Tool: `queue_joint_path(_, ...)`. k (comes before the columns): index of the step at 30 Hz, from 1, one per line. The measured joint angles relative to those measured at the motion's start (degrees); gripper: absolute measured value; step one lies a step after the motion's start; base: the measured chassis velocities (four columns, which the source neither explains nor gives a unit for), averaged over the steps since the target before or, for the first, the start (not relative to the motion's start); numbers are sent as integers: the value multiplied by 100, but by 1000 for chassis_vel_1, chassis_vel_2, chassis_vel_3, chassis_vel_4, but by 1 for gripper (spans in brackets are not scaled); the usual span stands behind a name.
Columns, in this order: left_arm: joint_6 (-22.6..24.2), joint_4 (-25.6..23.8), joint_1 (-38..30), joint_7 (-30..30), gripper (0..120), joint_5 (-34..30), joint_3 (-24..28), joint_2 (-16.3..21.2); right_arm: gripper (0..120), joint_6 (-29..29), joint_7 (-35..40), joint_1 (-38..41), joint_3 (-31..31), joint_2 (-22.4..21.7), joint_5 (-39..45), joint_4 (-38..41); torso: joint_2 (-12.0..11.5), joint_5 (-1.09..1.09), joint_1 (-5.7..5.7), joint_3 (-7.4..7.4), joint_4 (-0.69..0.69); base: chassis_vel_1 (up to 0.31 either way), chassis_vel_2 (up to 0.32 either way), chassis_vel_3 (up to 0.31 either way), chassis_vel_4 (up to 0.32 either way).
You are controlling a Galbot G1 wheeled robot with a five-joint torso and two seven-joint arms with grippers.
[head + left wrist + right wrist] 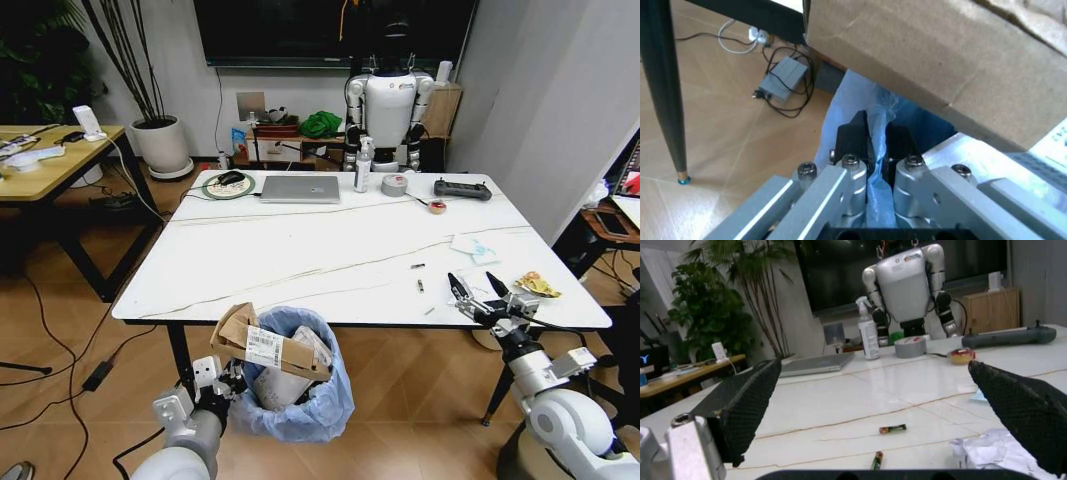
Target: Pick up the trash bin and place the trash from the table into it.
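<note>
Marble table (330,250); left hand (873,142) pinching trash bin (300,400) liner; right hand (478,288) spread.

Labels in view, none readable

The torn brown cardboard box (262,346) sticking out of the trash bin (300,400) carries a white shipping label with a barcode and lines of small print, too small to read. The little wrappers (893,429) lying on the desk (300,255) show coloured print, and that print is likewise too fine to make out.
</note>
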Motion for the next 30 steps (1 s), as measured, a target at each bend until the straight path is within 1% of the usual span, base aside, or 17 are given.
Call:
queue_joint_path(9,0,15,-5,2,0,1,10,-9,100,0,-7,16,-11,-5,37,-25,0,0,0,0,1,-70,-70,72,67)
queue_joint_path(12,0,15,-2,3,0,0,10,-9,100,0,-8,16,-13,-5,41,-30,0,-2,0,0,0,-84,-81,67,71)
queue_joint_path(14,0,14,4,3,0,1,10,-10,100,-1,-8,15,-16,-5,43,-32,0,2,0,0,0,-80,-78,83,77)
queue_joint_path(16,0,12,16,4,0,2,9,-12,100,-1,-8,14,-16,-5,43,-31,0,-3,0,0,0,-83,-63,72,82)
queue_joint_path(19,0,0,26,5,0,7,8,-12,100,-2,-10,5,-17,-5,43,-25,0,2,0,0,2,-68,-68,68,74)
queue_joint_path(21,0,-13,36,6,0,11,9,-14,100,-2,-15,-15,-14,-5,41,-14,0,-3,0,0,1,-63,-82,59,79)
queue_joint_path(23,0,-25,52,6,0,18,15,-15,100,-2,-20,-30,-9,-5,38,-8,0,1,0,-1,1,-59,-82,49,53)
queue_joint_path(26,1,-30,88,14,0,36,38,-7,100,1,-37,-53,-3,-5,25,-7,0,-2,0,-1,0,-78,-78,57,65)
queue_joint_path(28,1,-32,105,21,0,49,44,2,100,4,-39,-58,-1,-5,21,-7,0,1,0,-1,0,-83,-77,63,63)
queue_joint_path(30,1,-35,111,23,0,55,47,9,100,7,-41,-59,5,-2,19,-7,0,-1,0,-1,1,-73,-66,87,88)
